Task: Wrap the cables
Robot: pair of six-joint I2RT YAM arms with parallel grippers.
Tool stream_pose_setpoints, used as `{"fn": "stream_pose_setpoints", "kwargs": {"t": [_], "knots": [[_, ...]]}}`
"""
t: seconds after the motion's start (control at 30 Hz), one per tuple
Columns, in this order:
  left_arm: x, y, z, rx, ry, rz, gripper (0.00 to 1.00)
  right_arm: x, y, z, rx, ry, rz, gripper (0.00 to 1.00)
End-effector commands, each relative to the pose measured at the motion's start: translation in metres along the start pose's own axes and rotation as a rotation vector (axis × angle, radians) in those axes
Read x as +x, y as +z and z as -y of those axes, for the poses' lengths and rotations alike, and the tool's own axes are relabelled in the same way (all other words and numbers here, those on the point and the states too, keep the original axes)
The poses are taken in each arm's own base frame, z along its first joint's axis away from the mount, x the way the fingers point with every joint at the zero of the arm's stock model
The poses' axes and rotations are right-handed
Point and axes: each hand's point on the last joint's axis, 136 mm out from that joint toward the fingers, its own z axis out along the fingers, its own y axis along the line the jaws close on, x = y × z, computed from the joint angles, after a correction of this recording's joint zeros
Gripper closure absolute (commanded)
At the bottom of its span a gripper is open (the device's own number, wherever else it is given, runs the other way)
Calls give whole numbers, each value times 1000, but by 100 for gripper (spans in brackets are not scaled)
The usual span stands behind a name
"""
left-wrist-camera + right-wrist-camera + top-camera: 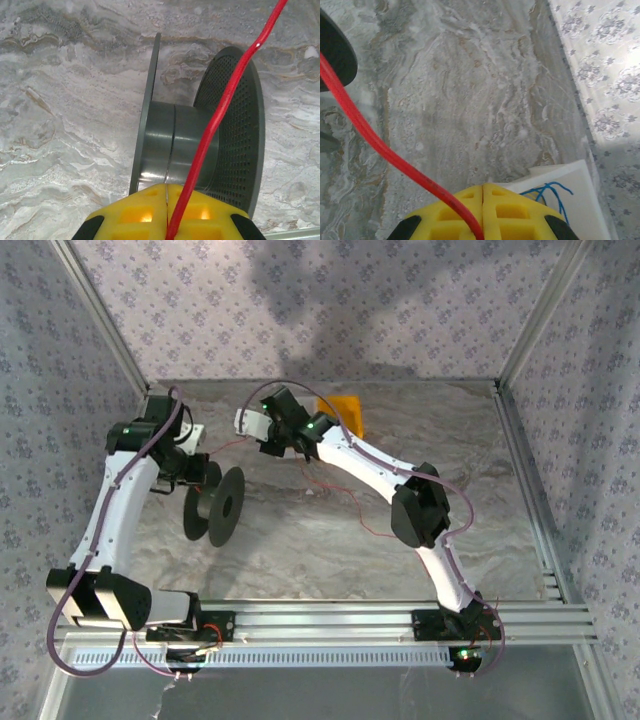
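Light falls evenly and fairly bright from overhead. A soft dark shadow smears the back wall beyond the right gripper. Ahead of that claw the marble table is crisp, while the cable to its left blurs near the lens. Just ahead of the left gripper, a pale glint sits on the spool hub. Both claws' yellow pads look soft-edged and glowing.
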Motion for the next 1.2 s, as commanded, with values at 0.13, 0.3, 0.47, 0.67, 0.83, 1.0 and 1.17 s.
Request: {"fn": "stream_pose_setpoints", "kwargs": {"t": [0.13, 0.3, 0.47, 0.67, 0.83, 1.0, 1.17], "knots": [[35, -10, -35, -218, 16, -197, 96, 20, -24, 43, 142, 58, -67, 100], [32, -2, -34, -238, 47, -243, 89, 22, -26, 47, 151, 60, -70, 100], [33, 5, -26, -209, 52, -251, 82, 23, -29, 51, 158, 64, -70, 100], [23, -8, -21, -185, 37, -177, 67, 19, -31, 51, 156, 63, -59, 100], [14, -24, -15, -157, 21, -105, 62, 14, -34, 50, 150, 60, -45, 100], [11, -36, -13, -147, 6, -55, 58, 13, -34, 46, 141, 57, -42, 100], [19, -39, -14, -151, -5, -86, 54, 9, -37, 42, 128, 57, -30, 100]]}}
